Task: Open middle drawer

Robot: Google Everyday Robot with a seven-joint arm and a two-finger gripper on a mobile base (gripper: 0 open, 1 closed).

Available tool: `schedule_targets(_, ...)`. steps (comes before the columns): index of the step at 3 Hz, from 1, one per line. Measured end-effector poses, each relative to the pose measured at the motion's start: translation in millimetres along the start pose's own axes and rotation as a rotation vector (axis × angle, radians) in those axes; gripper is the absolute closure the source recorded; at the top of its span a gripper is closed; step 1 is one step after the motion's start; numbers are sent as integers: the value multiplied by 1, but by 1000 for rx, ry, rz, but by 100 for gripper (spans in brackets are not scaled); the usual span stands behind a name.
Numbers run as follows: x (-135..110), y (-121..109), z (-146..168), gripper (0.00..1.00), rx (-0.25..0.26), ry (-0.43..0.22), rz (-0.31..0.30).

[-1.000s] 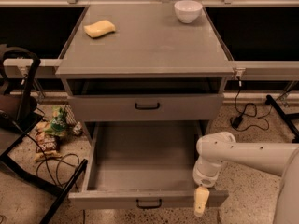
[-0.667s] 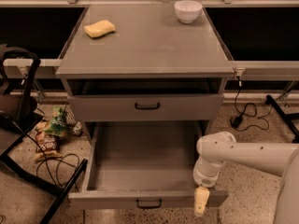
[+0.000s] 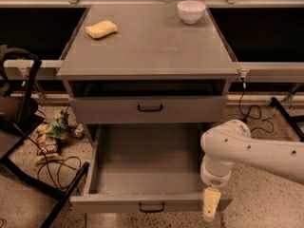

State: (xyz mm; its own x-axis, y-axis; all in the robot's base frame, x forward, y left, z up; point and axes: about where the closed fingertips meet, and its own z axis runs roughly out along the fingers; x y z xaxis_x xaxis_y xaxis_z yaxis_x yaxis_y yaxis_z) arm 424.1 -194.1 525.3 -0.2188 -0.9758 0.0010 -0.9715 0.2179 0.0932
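Note:
The middle drawer (image 3: 147, 160) of the grey cabinet stands pulled far out, showing its plain grey inside with nothing in it. Its small black loop handle (image 3: 152, 207) is at the middle of the front panel, near the lower edge of the view. My gripper (image 3: 211, 207) points downward at the right end of that front panel, to the right of the handle and apart from it. My white arm (image 3: 256, 151) reaches in from the right. The drawer above (image 3: 190, 110) is closed, with a black handle (image 3: 150, 108).
The cabinet top (image 3: 152, 46) carries a yellow sponge (image 3: 101, 29) and a white bowl (image 3: 191, 11). A black frame (image 3: 23, 108), snack bags (image 3: 50, 137) and cables (image 3: 52, 167) lie on the floor to the left. More cables (image 3: 251, 113) lie on the right.

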Motion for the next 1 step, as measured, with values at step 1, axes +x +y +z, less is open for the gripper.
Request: schedule_targets(1, 5, 28, -91, 0, 96, 61, 53)
